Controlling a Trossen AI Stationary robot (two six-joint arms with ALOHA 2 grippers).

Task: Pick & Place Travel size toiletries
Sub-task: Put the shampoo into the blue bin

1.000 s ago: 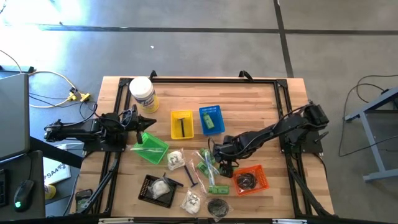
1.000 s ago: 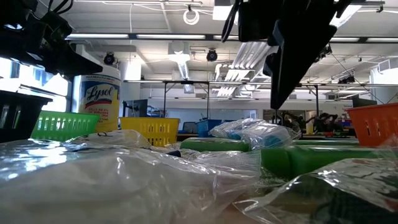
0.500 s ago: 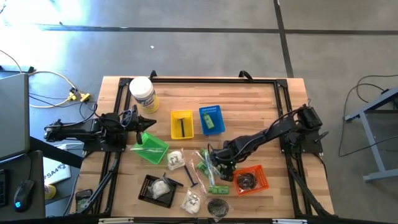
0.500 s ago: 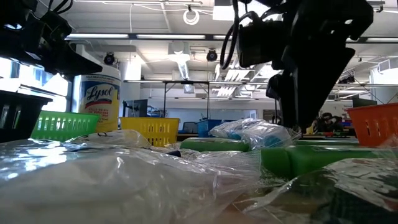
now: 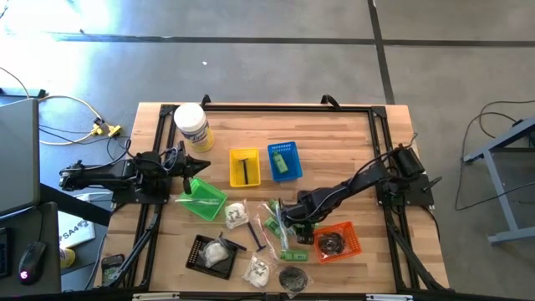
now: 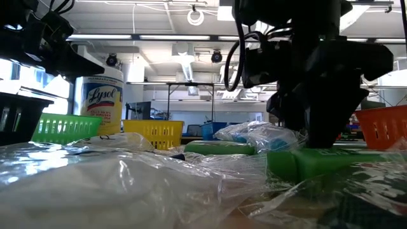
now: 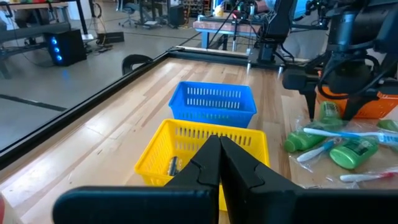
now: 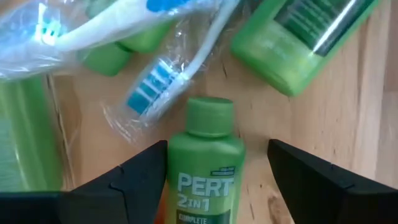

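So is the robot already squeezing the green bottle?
No, the right gripper's fingers stand wide apart on either side of the green Pert bottle, not touching it.

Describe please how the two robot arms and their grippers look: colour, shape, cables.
Both arms are black, slim and jointed, with black cables looping along them. The left gripper has two matte black fingers that taper to a narrow tip. The right gripper has two broad, flat black fingers with angled edges. No markings are visible on them.
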